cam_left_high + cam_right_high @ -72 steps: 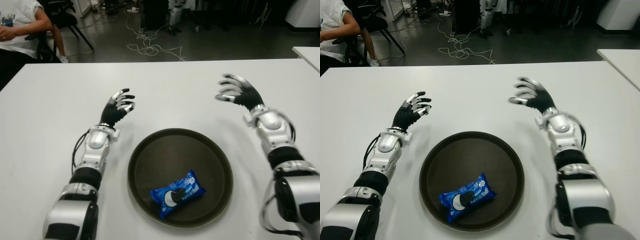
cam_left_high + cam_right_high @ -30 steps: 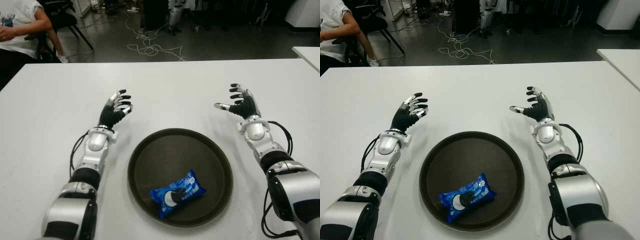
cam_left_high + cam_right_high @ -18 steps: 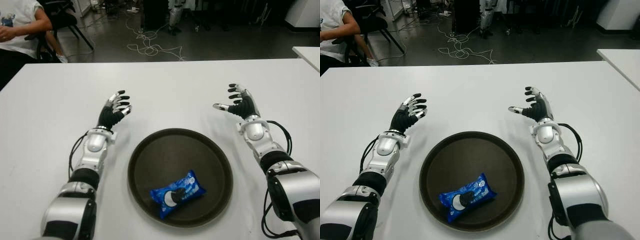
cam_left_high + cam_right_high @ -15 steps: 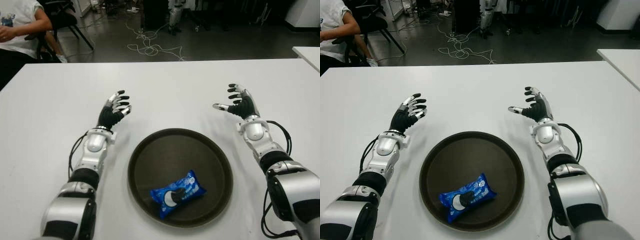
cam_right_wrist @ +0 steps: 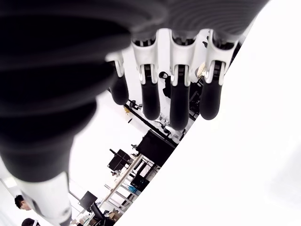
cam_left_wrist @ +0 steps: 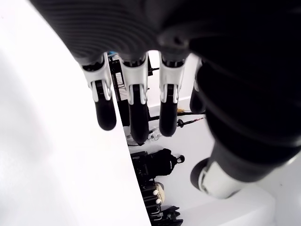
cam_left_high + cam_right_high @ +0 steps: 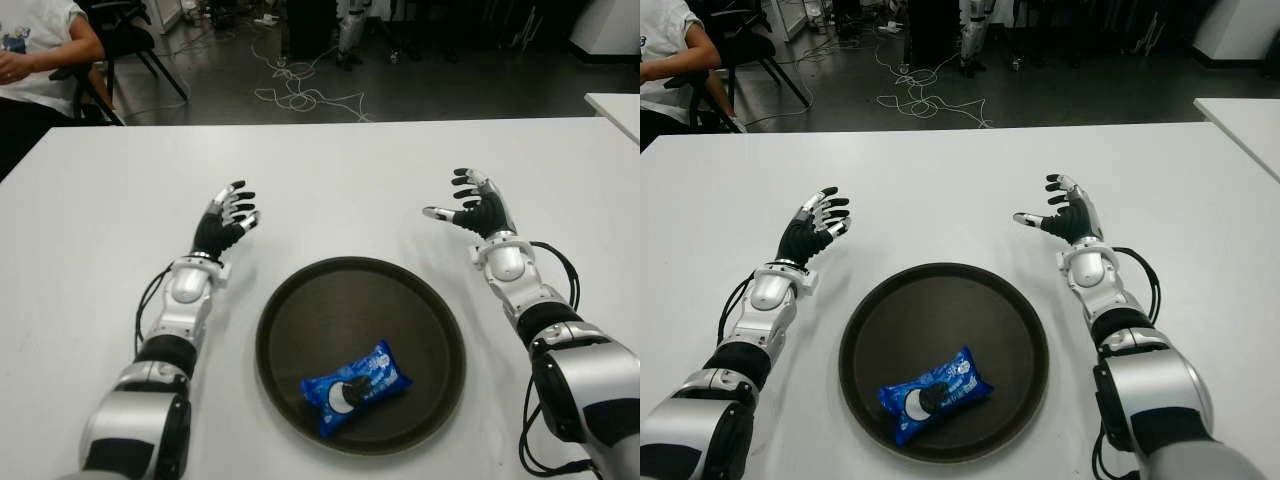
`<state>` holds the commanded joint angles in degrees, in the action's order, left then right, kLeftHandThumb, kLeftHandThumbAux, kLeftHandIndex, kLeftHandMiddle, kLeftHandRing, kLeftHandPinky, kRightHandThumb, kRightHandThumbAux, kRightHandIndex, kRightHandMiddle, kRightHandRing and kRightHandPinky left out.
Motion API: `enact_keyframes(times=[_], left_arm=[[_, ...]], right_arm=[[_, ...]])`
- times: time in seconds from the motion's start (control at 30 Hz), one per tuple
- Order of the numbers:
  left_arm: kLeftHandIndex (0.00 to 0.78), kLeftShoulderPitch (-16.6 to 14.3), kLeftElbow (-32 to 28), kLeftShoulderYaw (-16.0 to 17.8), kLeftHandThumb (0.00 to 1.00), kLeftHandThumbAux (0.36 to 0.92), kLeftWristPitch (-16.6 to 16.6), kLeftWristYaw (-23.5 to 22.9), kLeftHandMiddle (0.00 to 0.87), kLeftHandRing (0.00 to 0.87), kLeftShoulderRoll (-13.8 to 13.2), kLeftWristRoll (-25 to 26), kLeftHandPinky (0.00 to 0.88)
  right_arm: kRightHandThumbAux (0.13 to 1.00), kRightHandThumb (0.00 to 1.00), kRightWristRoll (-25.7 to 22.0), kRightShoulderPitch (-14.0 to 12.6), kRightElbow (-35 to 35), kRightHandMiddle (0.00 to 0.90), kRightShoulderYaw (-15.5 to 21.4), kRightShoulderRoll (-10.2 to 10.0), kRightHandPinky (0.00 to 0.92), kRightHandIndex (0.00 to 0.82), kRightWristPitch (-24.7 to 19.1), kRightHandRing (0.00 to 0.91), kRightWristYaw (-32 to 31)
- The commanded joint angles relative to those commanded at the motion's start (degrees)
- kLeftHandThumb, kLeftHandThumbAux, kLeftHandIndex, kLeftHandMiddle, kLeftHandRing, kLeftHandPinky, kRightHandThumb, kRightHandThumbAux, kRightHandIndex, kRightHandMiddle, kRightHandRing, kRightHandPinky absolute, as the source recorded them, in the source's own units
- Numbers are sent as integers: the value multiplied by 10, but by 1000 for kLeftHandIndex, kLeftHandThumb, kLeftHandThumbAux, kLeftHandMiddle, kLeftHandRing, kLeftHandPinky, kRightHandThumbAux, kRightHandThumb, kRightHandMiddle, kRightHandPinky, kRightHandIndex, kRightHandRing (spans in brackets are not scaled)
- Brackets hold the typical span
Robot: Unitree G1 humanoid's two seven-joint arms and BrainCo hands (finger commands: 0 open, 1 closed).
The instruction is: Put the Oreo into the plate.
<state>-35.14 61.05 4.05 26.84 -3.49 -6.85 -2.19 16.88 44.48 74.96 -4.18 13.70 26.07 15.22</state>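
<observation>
Oreo (image 7: 355,388) lies inside the plate (image 7: 300,300), a blue packet set a little toward the near-left part of the dark round dish, flat on its floor and clear of the rim. By that, the task looks done: the packet is where the sentence asks it to be, and neither hand touches it.

Both hands are up on the white table (image 7: 330,170) beyond the plate, 1 on each side. The left hand (image 7: 222,224) shows off the plate's far-left edge, fingers spread and relaxed, holding nothing; its wrist view shows 4 fingertips (image 6: 136,126) hanging loose with only the table and the room past them. The right hand (image 7: 478,208) shows off the plate's far-right edge, likewise released, thumb out to the side and the 4 fingers (image 5: 177,113) fanned with nothing between them. Whether either hand touches the tabletop I cannot tell.

What is left, as I judge it, is little or nothing: at most drawing the arms to a resting pose. No second packet shows on the table. A person (image 7: 40,50) sits past the far-left corner, well apart from the work.
</observation>
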Motion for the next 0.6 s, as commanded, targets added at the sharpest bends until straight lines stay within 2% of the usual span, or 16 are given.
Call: enact_keyframes(times=[0.23,0.43,0.6], left_arm=[[141,-2,1,-1,302,776,4,-3,227,195,-2,0,118],[153,-4,1,-1,290,762,1,-3,237,202,-3,0,111],[124,-5,11,3,252,743,3,-10,200,179,-3,6,137]], right_arm=[[742,0,0,1,1,259,2,0,311,205,-2,285,-2],[740,0,3,2,2,259,0,0,313,207,-1,288,-1],[754,0,7,2,2,255,-2,0,310,203,-4,286,6]])
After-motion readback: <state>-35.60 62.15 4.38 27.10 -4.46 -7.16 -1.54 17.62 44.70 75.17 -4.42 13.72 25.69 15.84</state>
